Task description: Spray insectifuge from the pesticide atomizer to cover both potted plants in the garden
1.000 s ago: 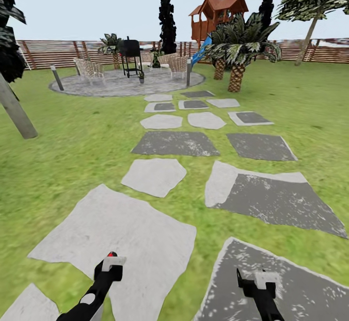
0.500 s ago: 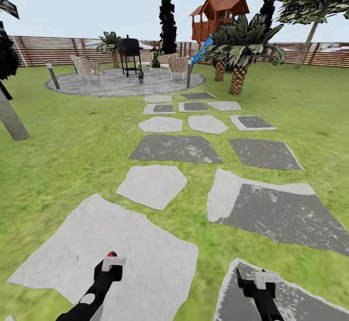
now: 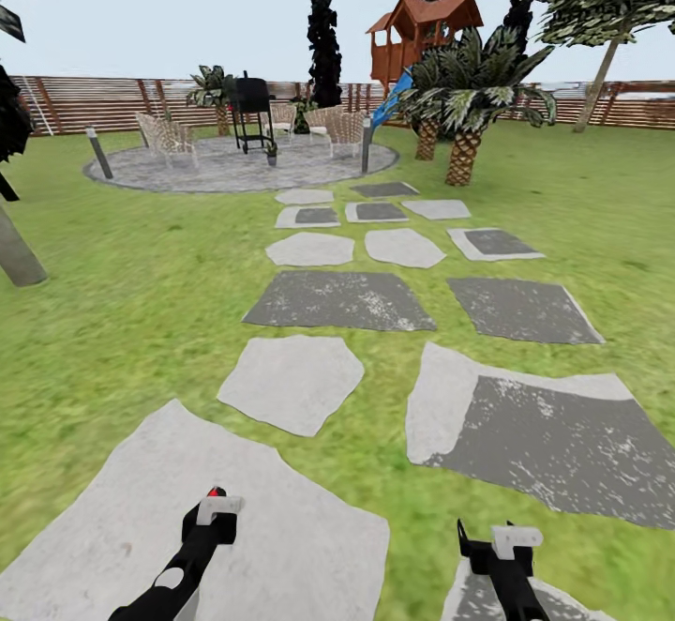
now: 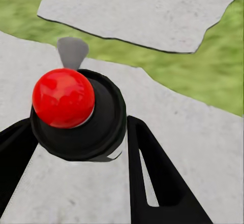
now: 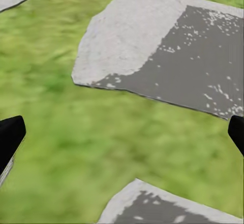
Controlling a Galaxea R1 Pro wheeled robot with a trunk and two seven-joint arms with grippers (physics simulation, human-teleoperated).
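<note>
The pesticide atomizer (image 4: 76,115) sits between my left gripper's fingers (image 4: 152,168), its round red top (image 4: 63,97) facing the wrist camera above a dark body. In the head view my left gripper (image 3: 214,508) hangs low over a pale stepping stone (image 3: 187,527), shut on the atomizer, whose red tip (image 3: 216,492) peeks out. My right gripper (image 3: 502,546) hangs low at the right, and in its wrist view the gripper (image 5: 122,132) stands open over grass, nothing between the fingers. Far off, a small potted plant (image 3: 272,152) stands on the patio by the grill's foot; too small to tell more.
A path of stepping stones (image 3: 339,300) runs across the lawn to a round grey stone patio (image 3: 234,166) with a black grill (image 3: 251,110) and wicker chairs (image 3: 169,138). Palms (image 3: 461,96), a wooden playhouse (image 3: 422,30), a short post (image 3: 97,152) and the slatted fence (image 3: 94,100) lie beyond.
The whole view has rolled forward along the path: stepping stones slid down the picture and the patio drew nearer. Both arms keep their pose, the left still holding the atomizer.
</note>
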